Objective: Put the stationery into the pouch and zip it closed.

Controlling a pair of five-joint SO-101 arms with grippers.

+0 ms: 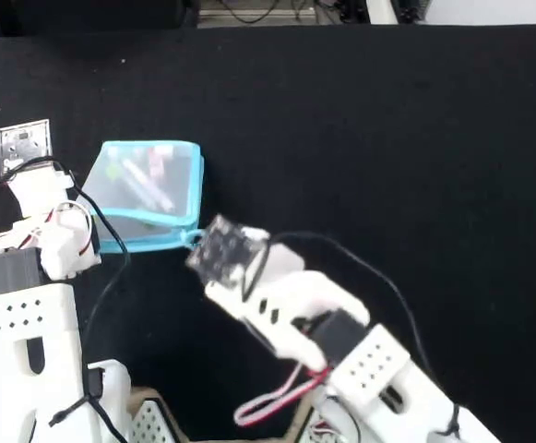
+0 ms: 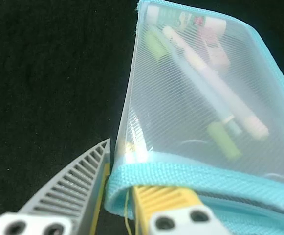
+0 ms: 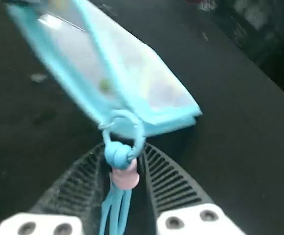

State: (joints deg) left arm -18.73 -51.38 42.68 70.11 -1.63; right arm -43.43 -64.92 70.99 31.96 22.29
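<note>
Mesh pouch [image 2: 181, 174] veils stationery [image 2: 220, 93]; left end effector [image 2: 117, 164] clamps its corner; right end effector [image 3: 124, 169] pinches zip cord [image 3: 117, 152].

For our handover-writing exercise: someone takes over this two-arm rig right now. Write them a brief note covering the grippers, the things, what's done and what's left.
Left gripper: shut on the pouch, at one corner of its zip edge.
Right gripper: shut on the zip cord at the opposite corner.
Things: the stationery is inside the pouch, which lies on the black table.
Done: filling.
Left: check that the zip is fully shut, which I cannot tell from these views, then release both grippers.
</note>
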